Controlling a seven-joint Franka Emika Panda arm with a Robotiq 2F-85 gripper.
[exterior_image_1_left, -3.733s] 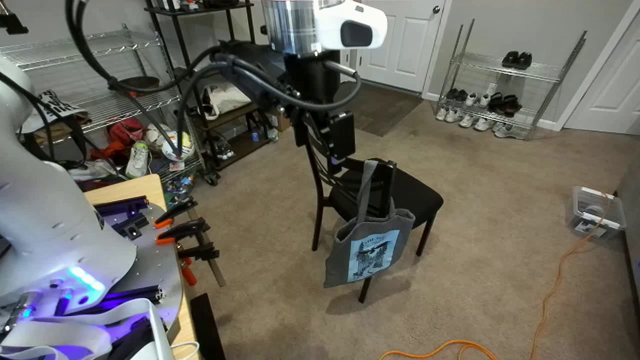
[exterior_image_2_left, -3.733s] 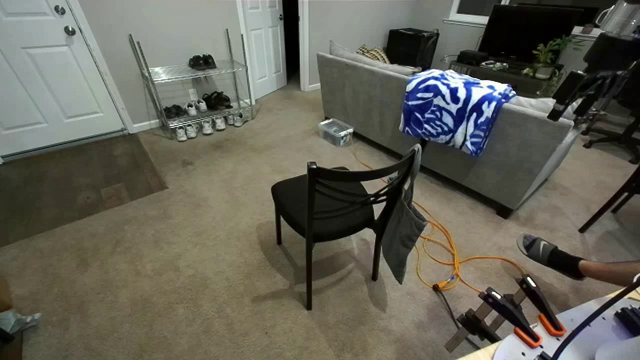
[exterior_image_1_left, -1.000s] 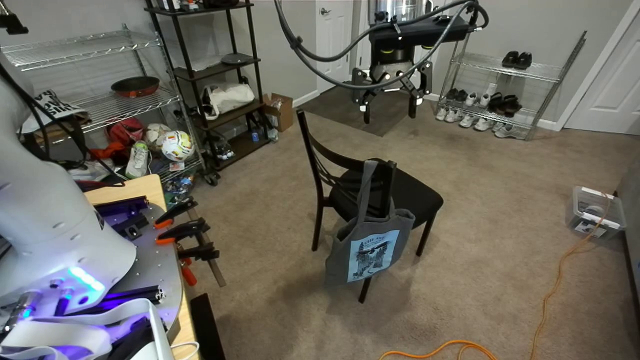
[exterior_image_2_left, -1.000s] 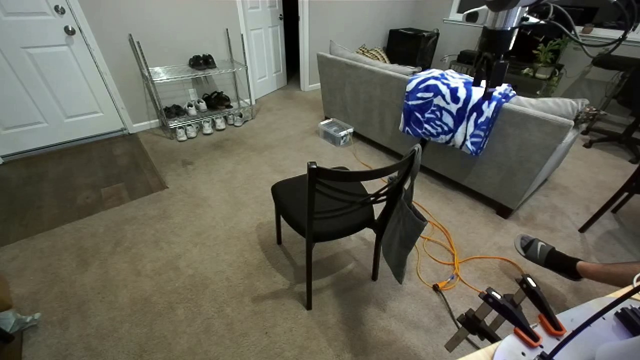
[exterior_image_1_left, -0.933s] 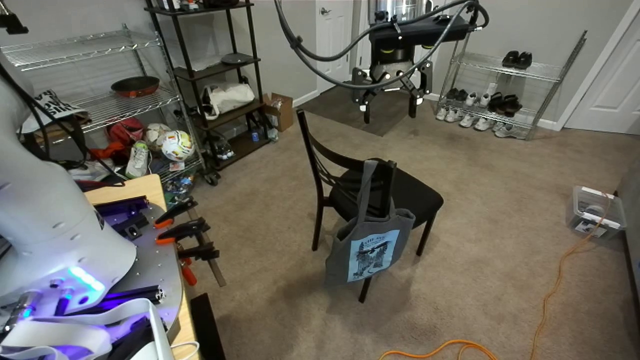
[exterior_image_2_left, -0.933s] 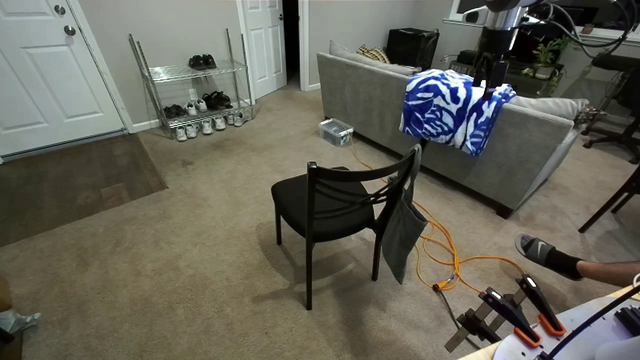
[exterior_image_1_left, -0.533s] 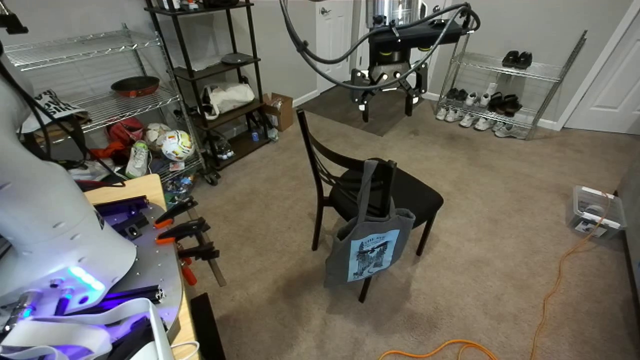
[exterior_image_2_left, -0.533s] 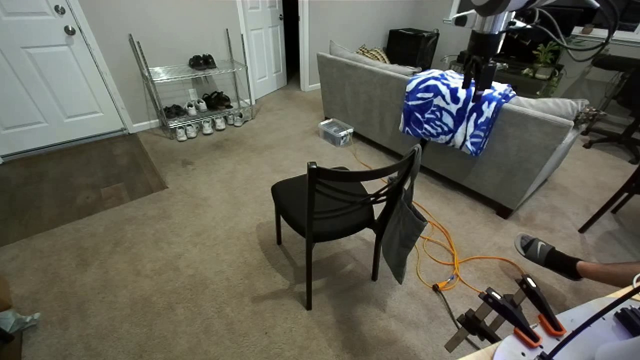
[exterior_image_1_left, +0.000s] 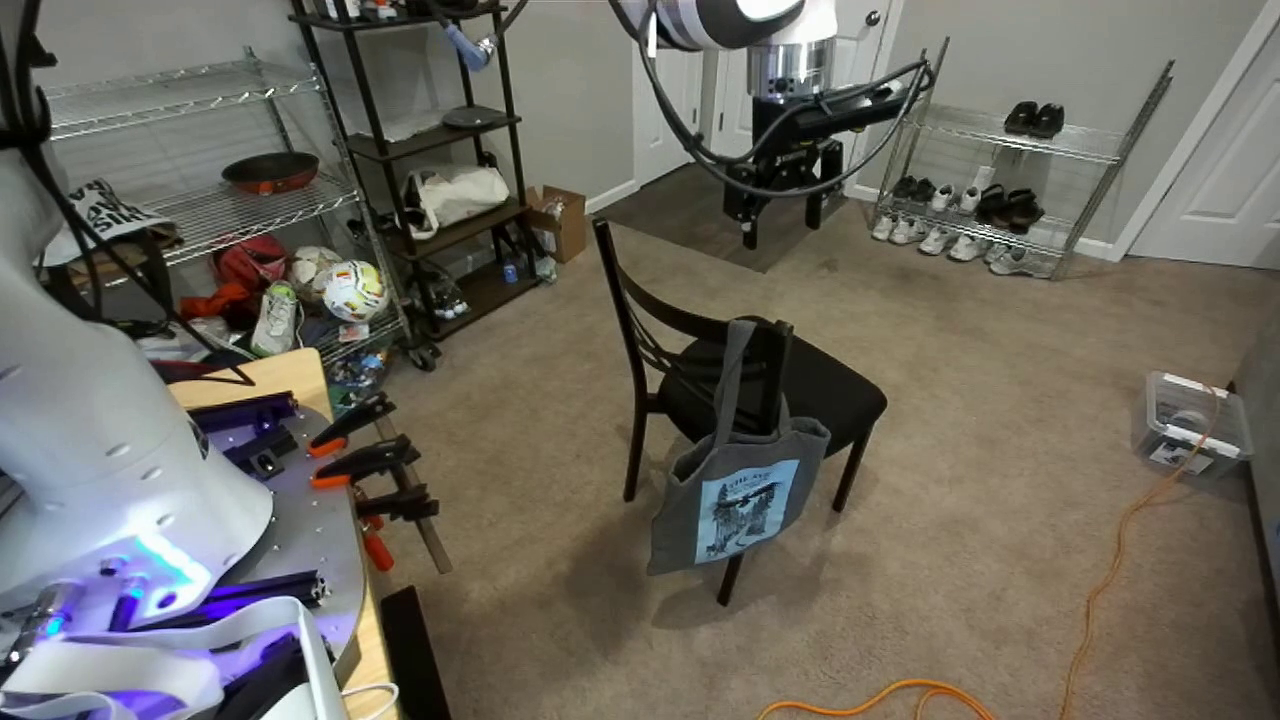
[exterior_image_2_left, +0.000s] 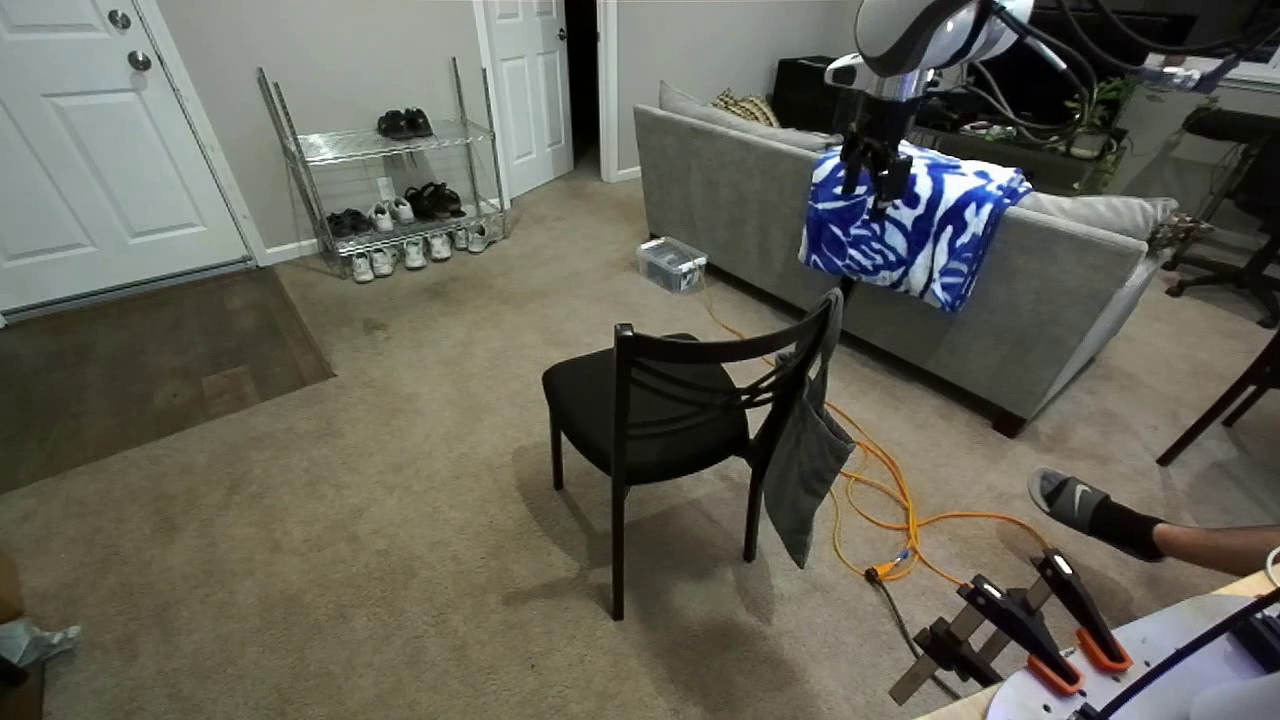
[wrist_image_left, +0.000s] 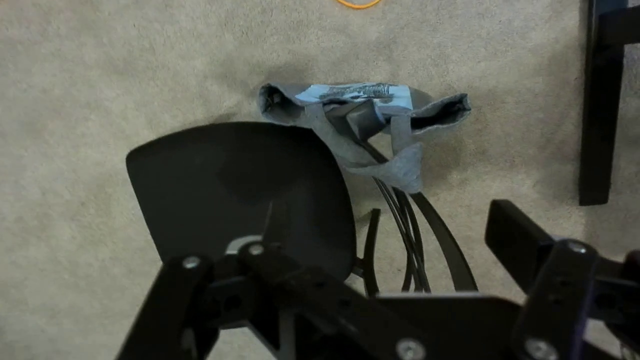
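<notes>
In an exterior view, the black two-fingered tool (exterior_image_1_left: 781, 230) hangs above a black chair (exterior_image_1_left: 828, 390) with a padded seat and slatted back. Below the tool, not touching it, a dark grey cloth tote bag (exterior_image_1_left: 740, 500) with a light-blue printed panel hangs by its strap (exterior_image_1_left: 730, 385) from a corner post (exterior_image_1_left: 776, 375) of the chair. Looping black cables (exterior_image_1_left: 700, 150) cross the tool, hiding part of it, and could snag the chair if lowered.

In an exterior view, the tool stands dark before a blue-and-white patterned blanket (exterior_image_2_left: 945, 218), so its fingertips are hard to make out; the tote bag shows nearly edge-on, its print out of sight.

In the wrist view, the fingers are spread wide and grip nothing. The strap lies against the curved black top rail (wrist_image_left: 447, 240), so a lowered finger might strike the rail or pinch it with the cloth; lifting then could drag or tip the chair. The tool's blurred linkage covers part of the chair, the bag's inside is too dark to read, and the tool's height is hard to judge.
</notes>
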